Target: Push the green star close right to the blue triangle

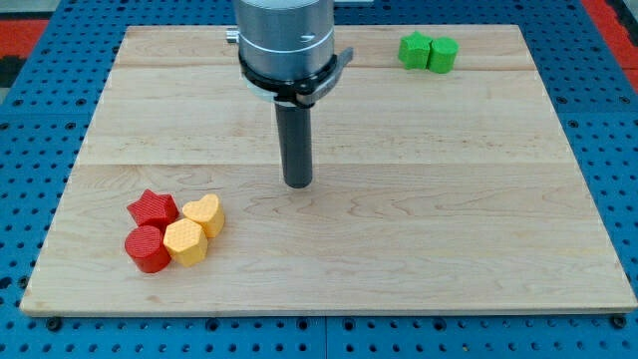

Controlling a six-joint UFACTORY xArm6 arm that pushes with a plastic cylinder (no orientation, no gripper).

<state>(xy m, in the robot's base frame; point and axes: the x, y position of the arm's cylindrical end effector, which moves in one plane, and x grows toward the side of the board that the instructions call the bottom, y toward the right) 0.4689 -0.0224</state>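
The green star point(415, 49) lies near the view's top right, touching a green round block point(443, 54) on its right. No blue triangle shows in the view. My tip point(298, 183) rests on the wooden board point(478, 219) near its middle, well below and left of the green star, touching no block.
A cluster sits at the view's lower left: a red star point(153, 207), a red round block point(148, 248), a yellow heart point(204, 213) and a yellow hexagonal block point(185, 241). The arm's grey body point(285, 40) hides part of the board's top edge.
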